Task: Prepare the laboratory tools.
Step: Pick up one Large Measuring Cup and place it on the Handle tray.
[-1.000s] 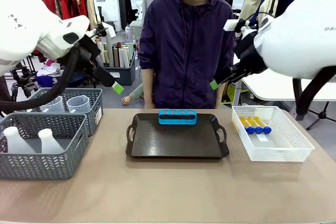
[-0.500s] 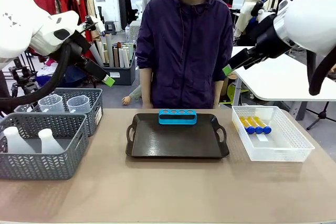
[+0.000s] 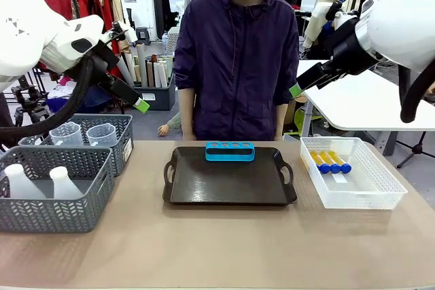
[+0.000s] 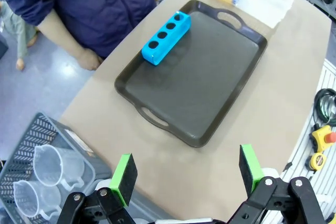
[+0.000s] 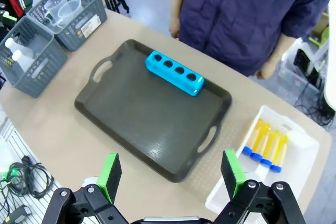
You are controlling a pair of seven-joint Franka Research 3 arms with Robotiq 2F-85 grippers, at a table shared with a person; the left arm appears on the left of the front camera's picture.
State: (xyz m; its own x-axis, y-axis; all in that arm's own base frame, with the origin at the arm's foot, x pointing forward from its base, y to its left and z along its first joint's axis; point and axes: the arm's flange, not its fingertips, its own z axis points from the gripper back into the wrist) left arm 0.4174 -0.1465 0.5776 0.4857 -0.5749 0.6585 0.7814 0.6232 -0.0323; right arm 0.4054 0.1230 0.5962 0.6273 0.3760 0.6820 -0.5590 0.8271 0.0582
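- Four blue-capped tubes of yellow liquid [image 5: 265,145] lie side by side in a white mesh basket [image 3: 360,198] at the table's right end, caps toward the robot.
- One small blue rack [image 3: 230,151] sits along the far edge of a black handled tray [image 3: 224,185] at mid-table, its four holes facing up. It is well apart from the tubes.
- Two clear measuring beakers [image 3: 102,134] stand upright in the rear grey mesh basket [image 3: 126,144] on the left.
- Two translucent white flasks [image 3: 64,183] stand in the nearer grey basket [image 3: 54,215], which is just in front of the rear one.
- The left gripper [image 4: 187,167] hangs high above the left end of the table [image 3: 217,249]. Its green pads [image 4: 124,171] are spread as wide as they go, with nothing between them and nothing touched.
- The right gripper [image 5: 170,171] is likewise raised, up over the right side. Its jaws are wide apart and empty, and tray, rack and tubes all lie far below them.
- A person in a dark purple jacket [image 3: 238,66] stands at the far side, right behind the tray. One hand [image 4: 89,59] hangs at the table's far edge, off the table.
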